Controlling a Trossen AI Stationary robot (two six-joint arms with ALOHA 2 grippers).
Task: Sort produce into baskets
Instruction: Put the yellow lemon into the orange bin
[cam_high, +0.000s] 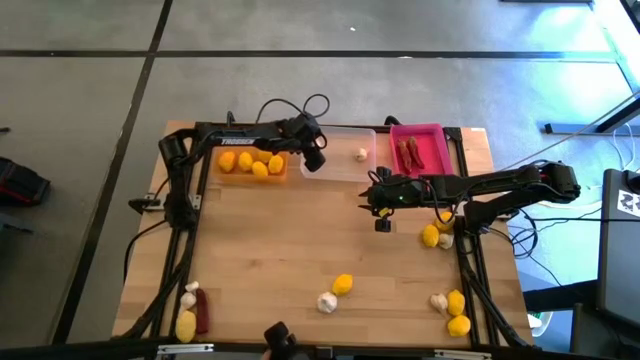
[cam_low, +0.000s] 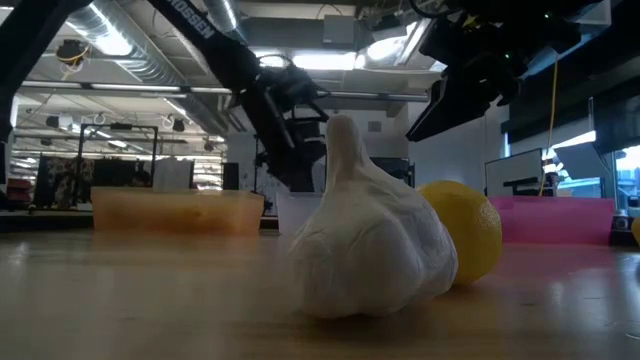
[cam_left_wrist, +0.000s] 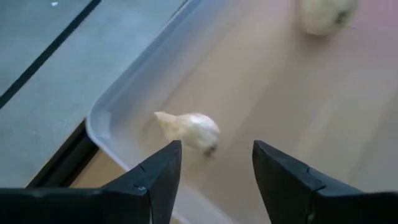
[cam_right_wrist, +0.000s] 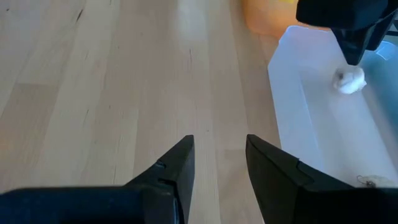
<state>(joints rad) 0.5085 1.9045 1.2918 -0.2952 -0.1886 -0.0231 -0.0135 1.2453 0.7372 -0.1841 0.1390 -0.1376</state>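
The sorting looks roughly half done. Three trays stand in a row along the far edge of the wooden bench (cam_high: 300, 240), and the clear tray (cam_high: 340, 165) in the middle serves as the landmark here.

Containers and contents:
- The orange tray (cam_high: 250, 162), just left of the clear tray, holds about five lemons.
- The clear tray holds two garlic bulbs: one (cam_high: 361, 154) toward its right end, and another (cam_left_wrist: 189, 129) lying in a corner directly under the left gripper (cam_left_wrist: 214, 171).
- The pink tray (cam_high: 420, 148), just right of the clear tray, holds two or three red chilies (cam_high: 411, 153).

Left to sort, all on the bench well away from the clear tray:
- toward the near left corner, a lemon (cam_high: 186, 325), a chili (cam_high: 201, 310) and two garlic bulbs;
- near the middle of the front edge, a lemon (cam_high: 343, 284) touching or just beside a garlic bulb (cam_high: 326, 302);
- toward the near right corner, two lemons and a garlic bulb;
- below the pink tray, two lemons (cam_high: 431, 236) and a garlic bulb (cam_high: 446, 241), partly hidden by the right arm.

The left gripper hovers over the clear tray's left end, fingers spread and empty. The right gripper (cam_right_wrist: 217, 165) hangs over bare bench just in front of the clear tray, its fingers also apart and holding nothing.
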